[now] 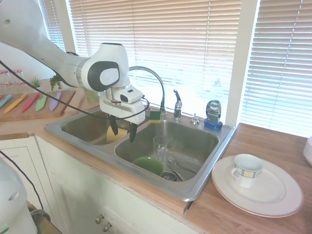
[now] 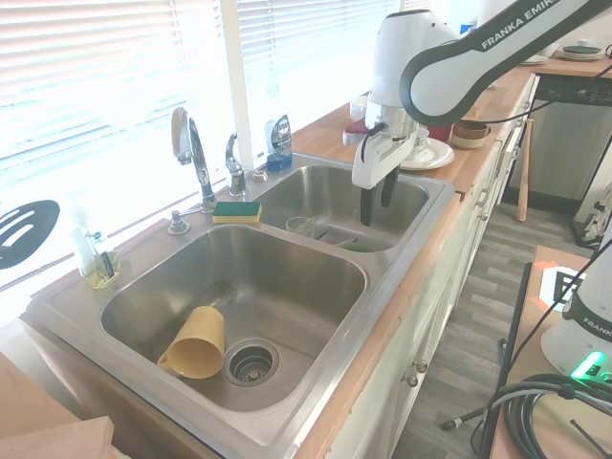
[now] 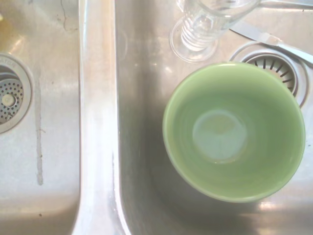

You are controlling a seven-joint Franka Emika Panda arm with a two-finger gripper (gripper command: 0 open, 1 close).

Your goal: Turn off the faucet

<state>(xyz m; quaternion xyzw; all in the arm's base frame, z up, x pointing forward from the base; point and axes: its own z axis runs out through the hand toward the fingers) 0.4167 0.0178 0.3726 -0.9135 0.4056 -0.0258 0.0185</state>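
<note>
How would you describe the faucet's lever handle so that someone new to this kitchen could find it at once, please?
Start at the double steel sink under the window blinds. On its back ledge, the faucet arches up as a thin gooseneck. The lever handle is the short upright chrome piece between that spout's base and the blue dish-soap bottle: far shorter than the spout, shiny metal, not plastic.

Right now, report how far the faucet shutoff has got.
Done: nothing visible on the faucet; its lever handle stands untouched. In hand: the tool hangs open and empty over the sink divider, above the green bowl and glass. Left: reach the handle by the window and push it off. Whether water runs, I cannot tell.
</note>
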